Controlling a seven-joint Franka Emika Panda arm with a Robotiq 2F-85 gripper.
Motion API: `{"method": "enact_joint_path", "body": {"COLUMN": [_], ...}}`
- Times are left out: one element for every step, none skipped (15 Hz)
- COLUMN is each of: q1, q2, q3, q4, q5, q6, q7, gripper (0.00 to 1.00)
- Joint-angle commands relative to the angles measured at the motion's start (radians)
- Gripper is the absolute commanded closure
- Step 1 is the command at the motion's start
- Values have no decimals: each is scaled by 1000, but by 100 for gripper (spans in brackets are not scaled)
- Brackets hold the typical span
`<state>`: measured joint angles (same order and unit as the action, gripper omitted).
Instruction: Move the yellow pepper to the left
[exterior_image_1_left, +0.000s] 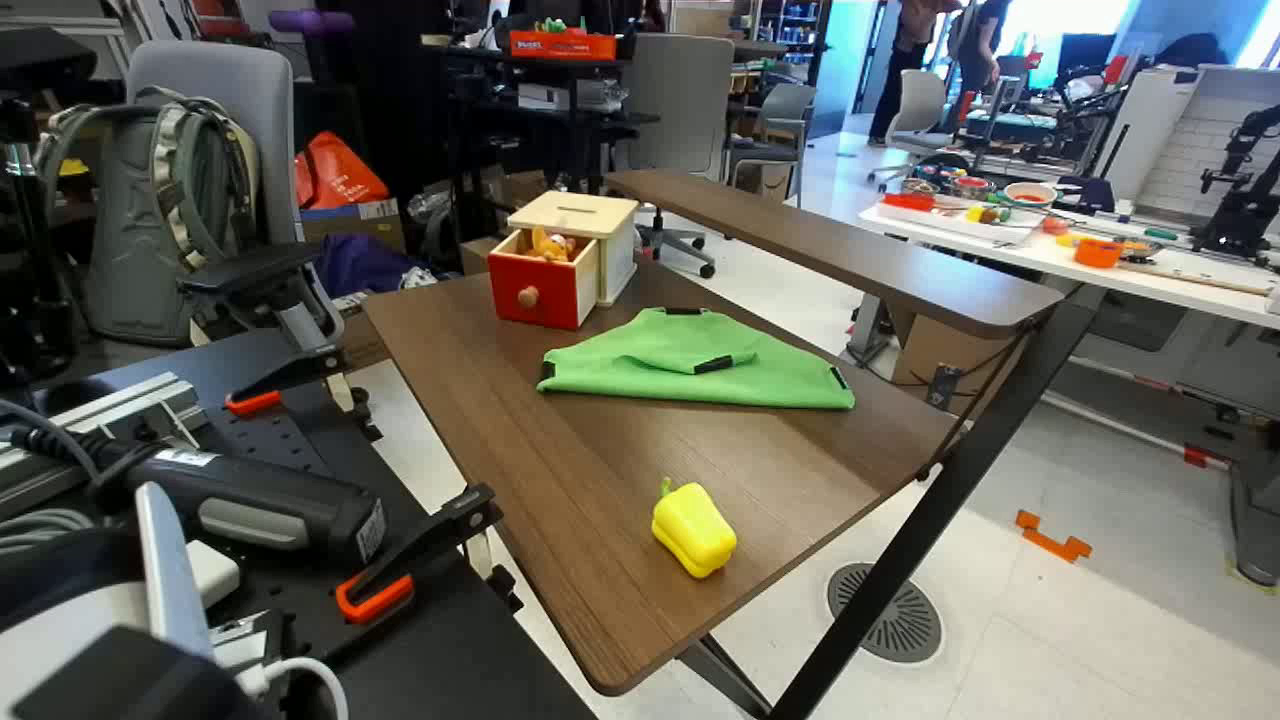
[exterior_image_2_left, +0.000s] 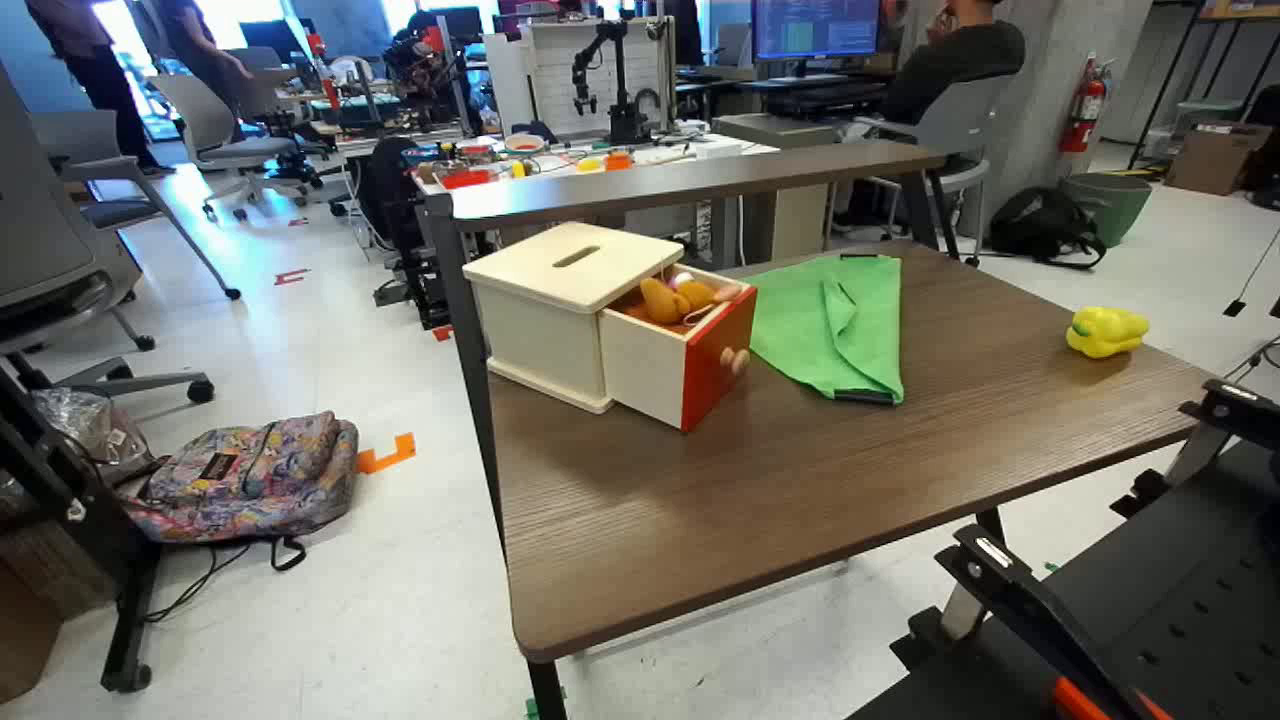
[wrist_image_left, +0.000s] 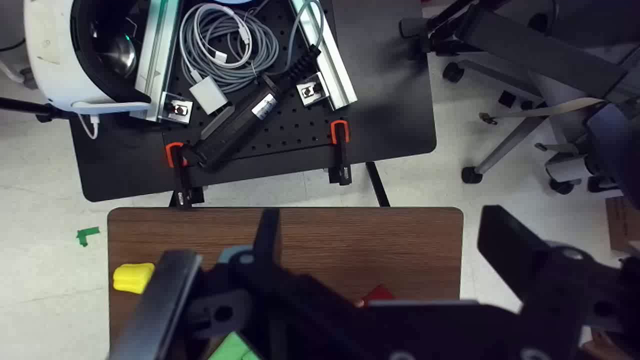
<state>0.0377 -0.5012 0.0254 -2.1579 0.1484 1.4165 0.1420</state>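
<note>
1. Yellow pepper (wrist_image_left: 131, 278) is lying clear of my gripper (wrist_image_left: 382, 232), which I'm seeing spread wide in the wrist view.
2. It is resting near one edge of the brown table (exterior_image_1_left: 580, 500).
3. Green cloth (exterior_image_1_left: 695, 342) is lying, partly folded, between pepper and wooden box (exterior_image_2_left: 540, 325).
4. Its red-fronted drawer (exterior_image_2_left: 650, 370) is standing open, holding orange items (exterior_image_2_left: 664, 300).

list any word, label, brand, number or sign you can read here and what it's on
None reads clearly enough to quote.
Black handheld device: label too small.
Clamps: pale markings, too small.
Red-orange bin: lettering, blurred.
Patterned backpack: dark patch, too small.
Monitor: on-screen text, too small.
Fire extinguisher: label too small.
Yellow pepper, green cloth: no lettering visible.
</note>
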Motion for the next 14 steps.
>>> {"method": "enact_joint_path", "body": {"q1": [-14,-14,-14,-14,-14,-14,-18,-20,-24,-29,-31,-33,-34,-37], "q2": [1,1,1,1,1,1,10,14,21,36,50,76,96,117], "q3": [10,10,10,10,10,10,14,13,12,14,14,12,7,1], "q4": [4,5,5,5,5,5,9,5,2,1,0,3,0,-7], "q5": [4,4,4,4,4,4,2,13,22,27,29,36,49,71], "q6": [-4,-4,-4,-4,-4,-4,14,56,99,156,210,259,317,388], "q7": [-5,-5,-5,-5,-5,-5,10,13,22,37,49,67,82,104], "gripper": [0,0,0,0,0,0,0,0,0,0,0,0,0,0]}}
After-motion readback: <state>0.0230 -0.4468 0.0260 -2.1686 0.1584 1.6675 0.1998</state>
